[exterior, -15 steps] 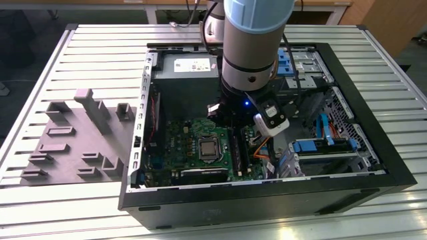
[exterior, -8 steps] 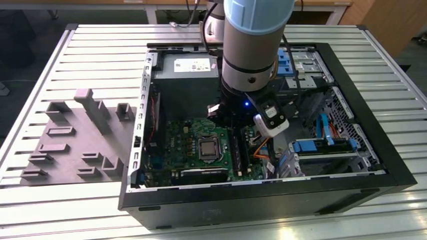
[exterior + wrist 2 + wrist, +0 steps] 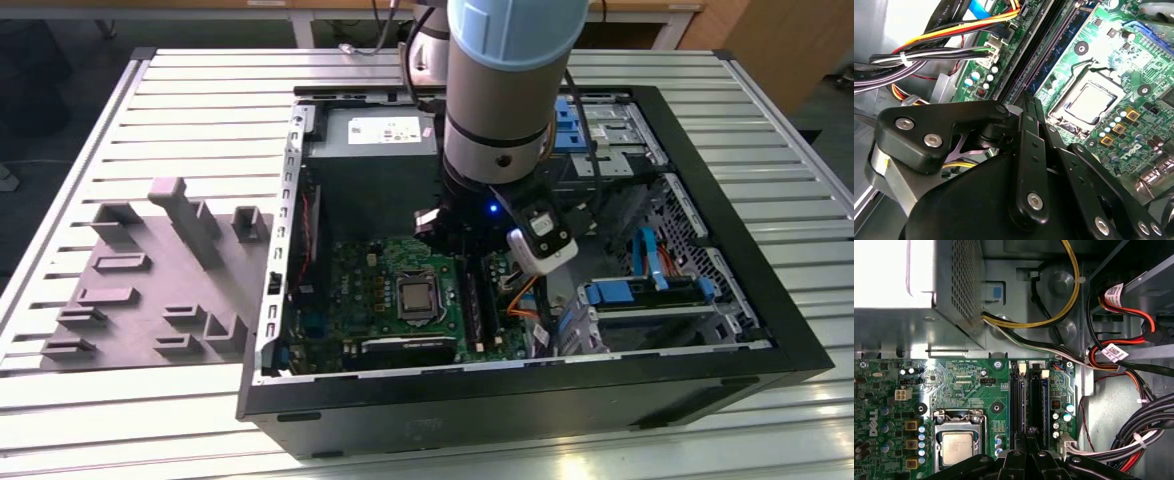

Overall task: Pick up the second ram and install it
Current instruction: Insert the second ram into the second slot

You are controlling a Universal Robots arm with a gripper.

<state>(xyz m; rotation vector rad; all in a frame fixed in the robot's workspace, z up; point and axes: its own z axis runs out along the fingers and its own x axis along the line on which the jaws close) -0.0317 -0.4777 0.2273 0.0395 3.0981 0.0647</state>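
Bright overhead light, glaring metal

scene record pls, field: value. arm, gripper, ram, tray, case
arm: reaches down into the open computer case, over the motherboard
gripper: gripper fingers pressed together, directly above the memory slots
ram: the second ram stands on edge in a slot right under the fingertips; whether it is fully seated cannot be told
processor: processor chip in its socket, beside the slots
tray: grey moulded tray on the table, at the exterior view's left of the case
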